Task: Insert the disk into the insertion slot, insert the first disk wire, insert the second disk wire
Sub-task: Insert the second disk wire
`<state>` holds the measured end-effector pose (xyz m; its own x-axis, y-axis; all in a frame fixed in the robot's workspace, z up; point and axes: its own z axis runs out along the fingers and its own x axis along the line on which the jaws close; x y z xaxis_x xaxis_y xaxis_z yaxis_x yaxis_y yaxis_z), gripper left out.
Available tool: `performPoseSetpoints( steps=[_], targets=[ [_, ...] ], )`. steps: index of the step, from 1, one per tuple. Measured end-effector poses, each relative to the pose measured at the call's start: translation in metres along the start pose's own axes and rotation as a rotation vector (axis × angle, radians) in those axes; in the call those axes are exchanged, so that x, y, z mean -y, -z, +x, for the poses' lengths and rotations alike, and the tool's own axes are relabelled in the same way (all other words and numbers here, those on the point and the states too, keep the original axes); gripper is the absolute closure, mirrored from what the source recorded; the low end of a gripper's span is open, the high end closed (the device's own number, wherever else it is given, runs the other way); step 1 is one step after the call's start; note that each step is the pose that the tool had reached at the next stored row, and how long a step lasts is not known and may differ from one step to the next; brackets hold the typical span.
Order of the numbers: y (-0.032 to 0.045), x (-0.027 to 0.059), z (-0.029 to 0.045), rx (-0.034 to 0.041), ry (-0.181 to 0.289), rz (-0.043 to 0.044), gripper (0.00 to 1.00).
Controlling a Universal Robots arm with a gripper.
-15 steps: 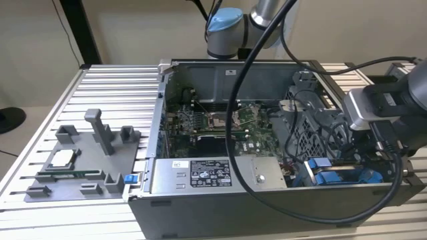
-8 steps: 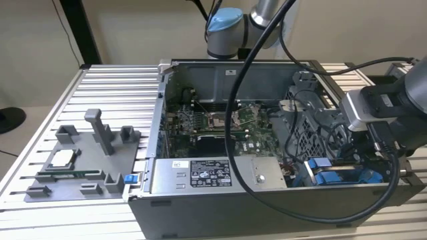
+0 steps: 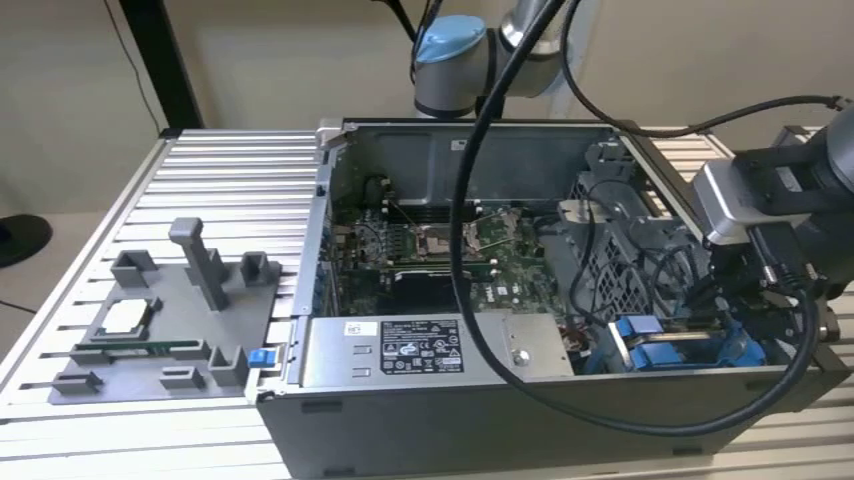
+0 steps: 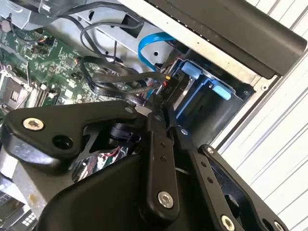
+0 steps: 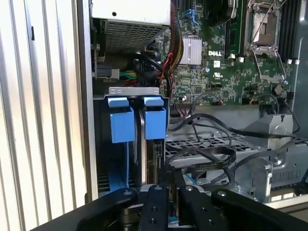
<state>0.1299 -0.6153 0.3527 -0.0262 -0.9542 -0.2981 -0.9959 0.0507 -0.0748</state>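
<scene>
Blue plastic is marking the work spot: the disk (image 5: 150, 144), a flat drive seen edge-on with a bright blue carrier tab, is sitting in the insertion slot (image 5: 98, 144), a grey sheet-metal drive bay at the corner of the open grey computer case (image 3: 400, 420). In the first wrist view two blue tabs are standing side by side under a small metal bracket, so two carriers are occupying the bay.

The black two-fingered gripper (image 4: 166, 113) is reaching down at the bay's mouth, and in the second wrist view its fingers (image 4: 156, 144) are lying almost together, pinching a small black wire plug (image 4: 168, 89) right against the drive's end. One light blue flat cable (image 4: 154, 45) is looping just above the bay, and several black wires (image 5: 207, 159) are curling across the perforated cage beside it, crowding the approach. A bundle of red, yellow and black leads (image 5: 166, 62) is hanging from the silver labelled power-supply box (image 3: 414, 350) near the bay.

The green motherboard (image 3: 441, 250) is filling the case floor, with one bare processor socket (image 5: 263, 24) on it. On the exterior view's left, one grey parts fixture (image 3: 160, 340) is resting on the ribbed aluminium table (image 3: 227, 180), well apart from the case. The arm's own thick black cable (image 3: 481, 200) is draping across the open case.
</scene>
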Motion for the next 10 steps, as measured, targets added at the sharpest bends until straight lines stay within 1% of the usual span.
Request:
performPoseSetpoints(
  steps=[2, 4, 5, 6, 8, 9, 10],
  targets=[
    [0.0036, -0.0004, -0.0010, -0.0001, 0.000, 0.0000, 1.00],
    [0.0037, -0.0018, -0.0010, -0.0003, 0.000, 0.0006, 1.00],
    [0.0040, -0.0030, -0.0010, -0.0037, 0.001, 0.0015, 1.00],
    [0.0042, -0.0048, -0.0009, -0.0117, 0.002, 0.0036, 1.00],
    [0.0045, -0.0086, -0.0008, -0.0295, 0.007, 0.0123, 1.00],
    [0.0047, -0.0111, -0.0007, -0.0382, 0.010, 0.0196, 1.00],
    [0.0049, -0.0133, -0.0007, -0.0453, 0.013, 0.0296, 1.00]
  ],
)
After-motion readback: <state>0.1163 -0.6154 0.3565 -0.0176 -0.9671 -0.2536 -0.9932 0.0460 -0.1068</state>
